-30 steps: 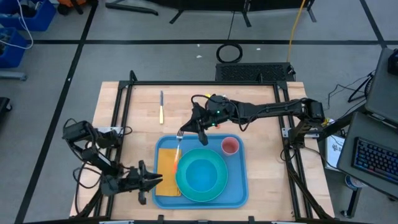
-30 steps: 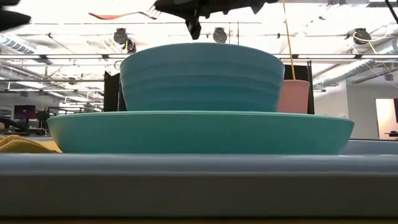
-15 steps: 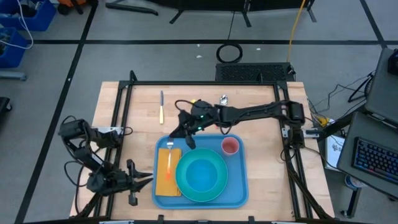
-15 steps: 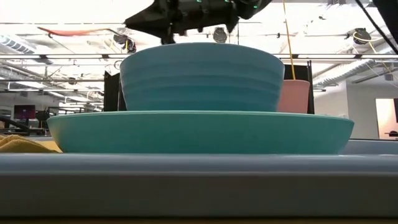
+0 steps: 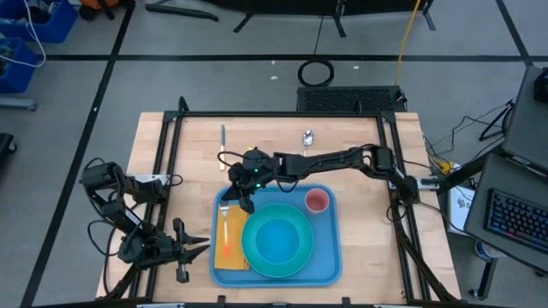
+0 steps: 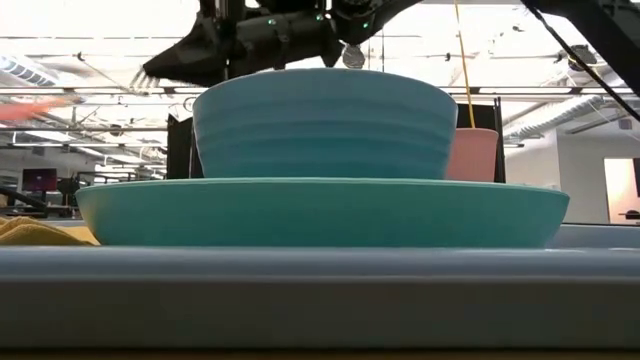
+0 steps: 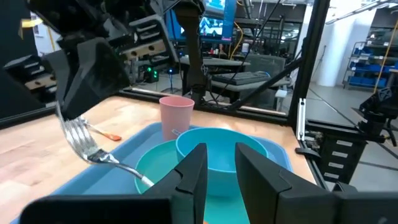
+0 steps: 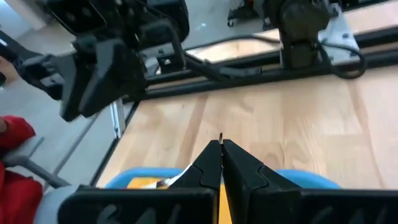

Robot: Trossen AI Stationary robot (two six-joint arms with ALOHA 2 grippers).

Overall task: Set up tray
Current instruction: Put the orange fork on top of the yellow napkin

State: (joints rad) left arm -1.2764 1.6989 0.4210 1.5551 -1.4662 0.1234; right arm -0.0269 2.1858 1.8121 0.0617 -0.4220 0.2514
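Note:
The light-blue tray (image 5: 330,257) lies on the wooden table. On it a turquoise bowl (image 5: 278,241) sits in a turquoise plate (image 5: 278,274). A pink cup (image 5: 318,201) stands at the tray's far right. A yellow-orange napkin (image 5: 233,258) lies along its left side. A fork (image 5: 226,235) with an orange handle hovers over the napkin. My right gripper (image 5: 247,201) is above the tray's far-left corner, shut on the fork. My left gripper (image 5: 190,248) waits part open above the table, left of the tray. My right gripper pinches the fork at its metal end near the tines (image 7: 79,135), fingers slanting down from the far right. Metal sticks out beside the shut fingers (image 8: 171,181). The fork is tilted, tines end high, and its handle (image 6: 30,108) slopes toward the near edge, clear of the napkin.
A knife (image 5: 222,145) with a yellow handle and a spoon (image 5: 307,135) lie on the bare wood beyond the tray. Black frame rails (image 5: 171,154) run along the table's left and right sides. Open wood lies between the tray and the left rail.
My right gripper has carried the fork toward the table's left and near side and lowered it, from over the tray's far edge to above the napkin. My left gripper drew back from the tray's left edge toward the table's left, then stayed still.

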